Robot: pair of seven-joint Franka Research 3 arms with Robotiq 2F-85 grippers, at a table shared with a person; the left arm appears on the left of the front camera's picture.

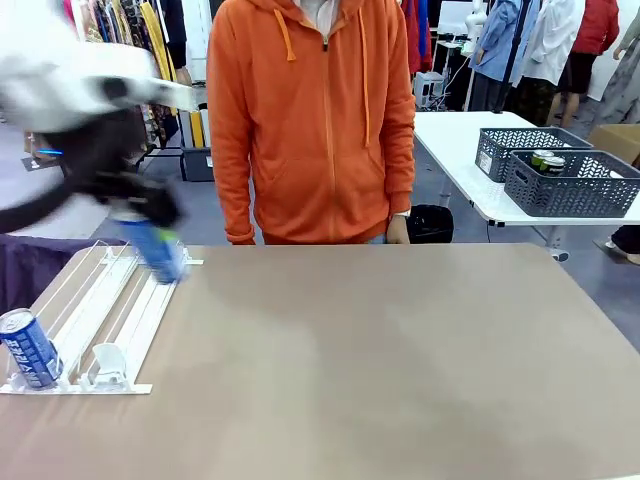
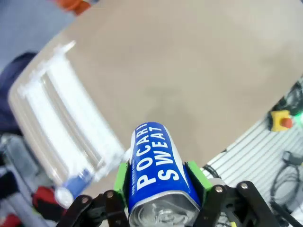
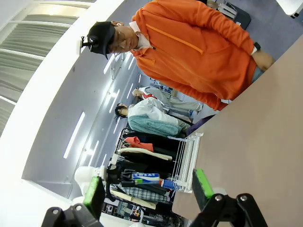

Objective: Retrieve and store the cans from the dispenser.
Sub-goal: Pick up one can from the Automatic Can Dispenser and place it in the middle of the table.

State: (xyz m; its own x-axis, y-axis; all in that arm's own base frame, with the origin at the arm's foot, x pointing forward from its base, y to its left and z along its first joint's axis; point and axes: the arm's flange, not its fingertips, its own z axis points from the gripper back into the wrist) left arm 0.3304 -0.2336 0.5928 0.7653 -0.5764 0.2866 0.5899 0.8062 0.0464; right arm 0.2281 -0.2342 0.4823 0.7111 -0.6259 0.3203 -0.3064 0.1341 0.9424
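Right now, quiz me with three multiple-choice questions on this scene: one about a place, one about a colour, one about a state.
1. Where in the dispenser is the standing can?
A) its near end, on the robot's side
B) its far end, by the person
C) lying across the lanes

2. What colour is the Pocari Sweat can in the left tool?
A) black
B) blue
C) red

3. How is the right tool?
A) shut on a can
B) shut on the dispenser
C) open and empty

Answers:
1 A, it stands upright at the dispenser's near left corner.
2 B, it has white print on blue.
3 C, its green pads stand wide apart with nothing between them.
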